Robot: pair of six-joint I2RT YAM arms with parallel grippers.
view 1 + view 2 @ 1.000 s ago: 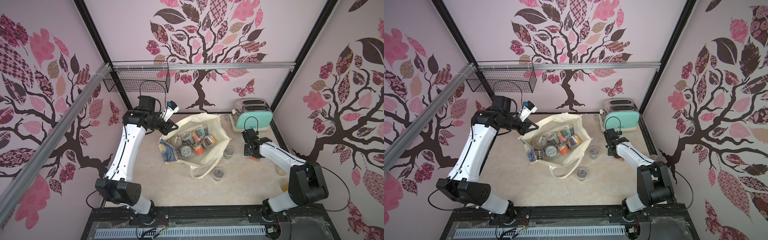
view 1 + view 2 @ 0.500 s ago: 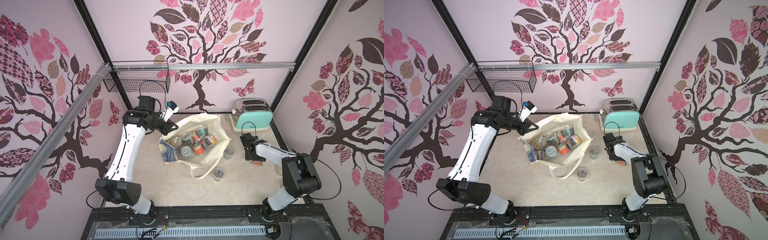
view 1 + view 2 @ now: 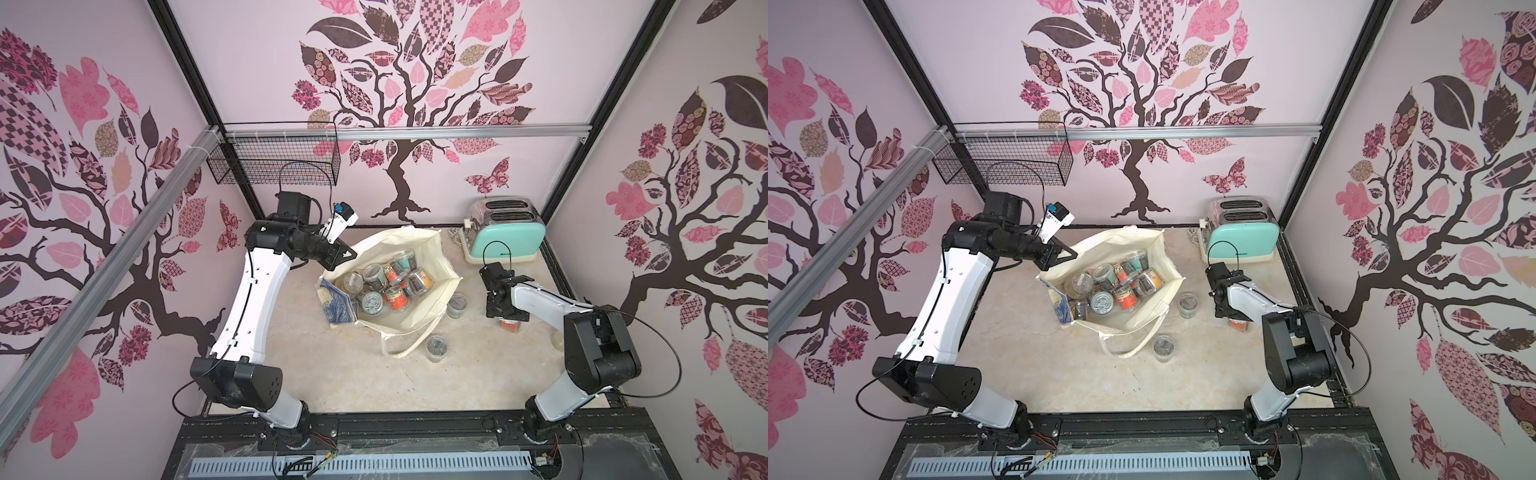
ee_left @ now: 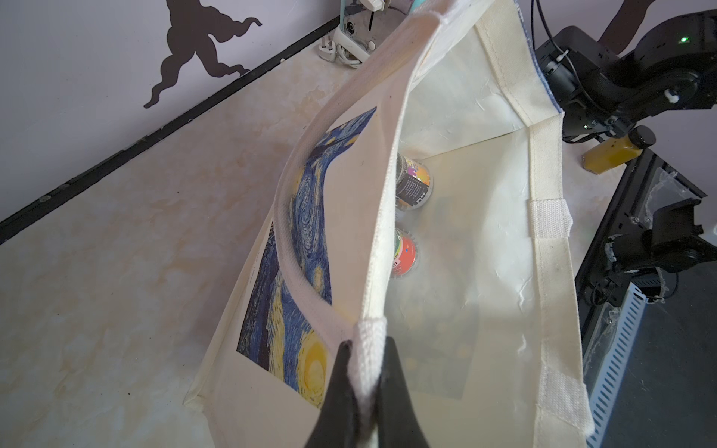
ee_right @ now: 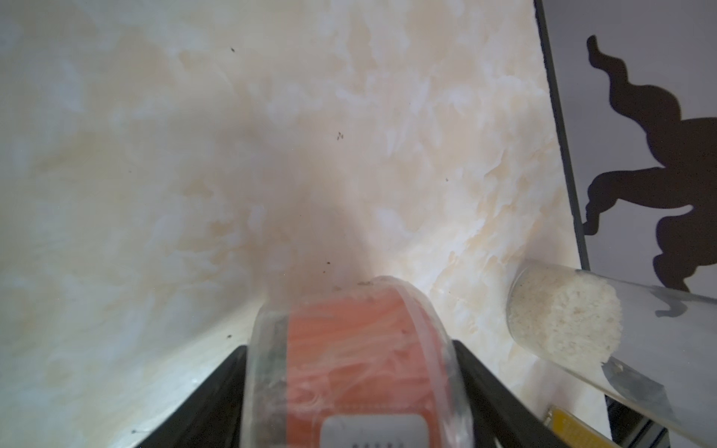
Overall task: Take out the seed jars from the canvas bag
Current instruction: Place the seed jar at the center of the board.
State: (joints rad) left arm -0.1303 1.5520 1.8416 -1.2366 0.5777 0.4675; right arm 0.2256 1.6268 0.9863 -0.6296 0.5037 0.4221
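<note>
the canvas bag (image 3: 432, 253) sits open on the marbled surface (image 3: 374, 395), its blue-and-yellow print showing on the outer left side. inside it a heap of seed jars (image 3: 386, 284) lies at all angles on the bottom, with red, orange and dark labels; both top views show the heap, while the left wrist view catches only two of them past the bag's edge. the left end effector (image 4: 368, 343) is closed tight on the bag's rim, right where a strap (image 4: 295, 271) is sewn on, with the cream webbing squeezed between its black fingers (image 4: 341, 372). it grips the rim at the bag's left side, and the heap sits below it and just to its right, not touching it. the right end effector (image 5: 349, 360) points down at the surface to the right of the bag and in front of the mint toaster (image 3: 505, 237), well apart from the heap. its jaws stand wide with an orange jar (image 5: 349, 333) between them, a finger close against each side; whether they press on it or only flank it i cannot tell. another jar (image 3: 457, 305) stands just beside the bag's right wall, between the bag and this end effector, and a third jar (image 3: 435, 348) stands near the bag's front by the loose strap (image 3: 401, 353). a clear container (image 5: 562, 322) of pale grainy stuff stands upright near the orange jar
</note>
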